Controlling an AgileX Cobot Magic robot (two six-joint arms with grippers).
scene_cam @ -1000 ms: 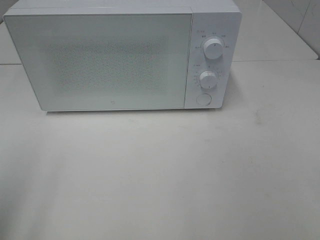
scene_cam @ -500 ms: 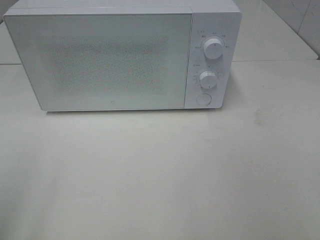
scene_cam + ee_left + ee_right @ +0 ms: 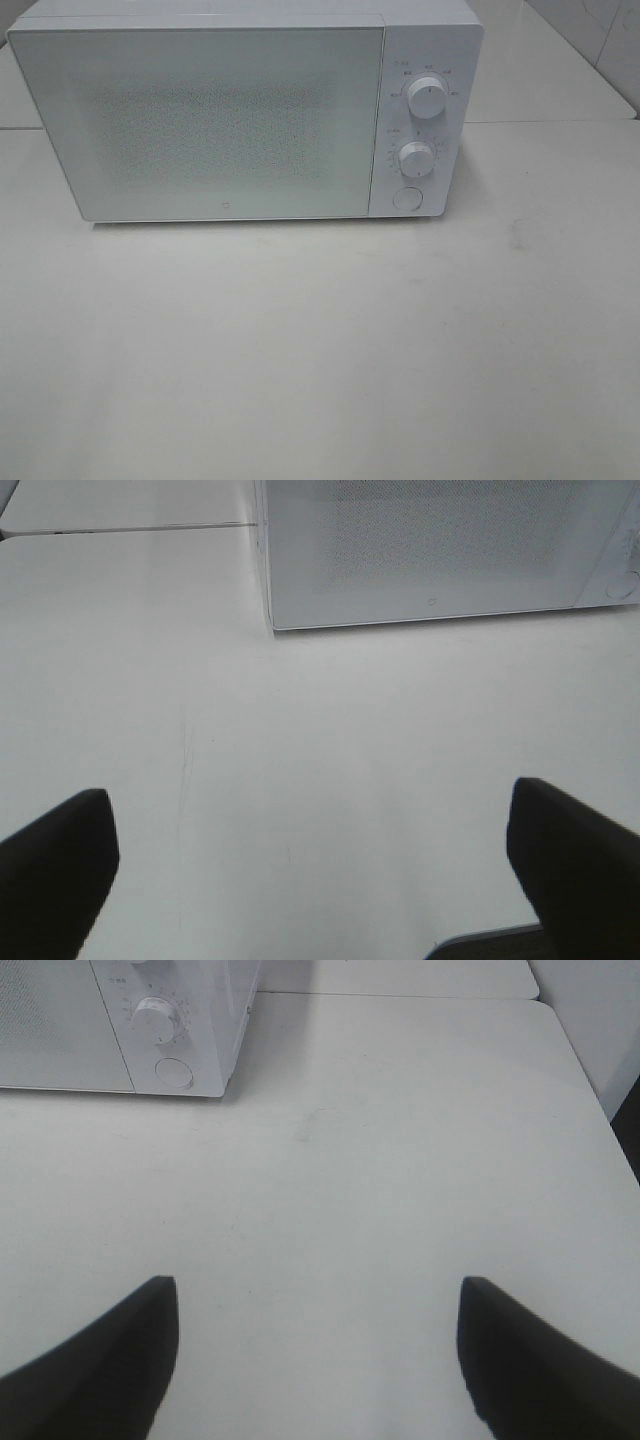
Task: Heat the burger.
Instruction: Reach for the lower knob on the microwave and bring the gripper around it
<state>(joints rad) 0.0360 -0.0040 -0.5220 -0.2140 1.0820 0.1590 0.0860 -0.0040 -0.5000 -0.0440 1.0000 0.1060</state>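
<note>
In front of the microwave point(image 3: 245, 112), its door point(image 3: 190, 125) shut, the left claw point(image 3: 308, 810) and right claw point(image 3: 318, 1290) are held wide open above the tabletop point(image 3: 320, 350).

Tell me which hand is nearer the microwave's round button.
Right. Right hand is set back from the button at that end of the microwave; left hand is set back before the door's opposite corner.

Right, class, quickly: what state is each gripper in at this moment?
Left gripper: open, holding nothing.
Right gripper: open, holding nothing.
</note>
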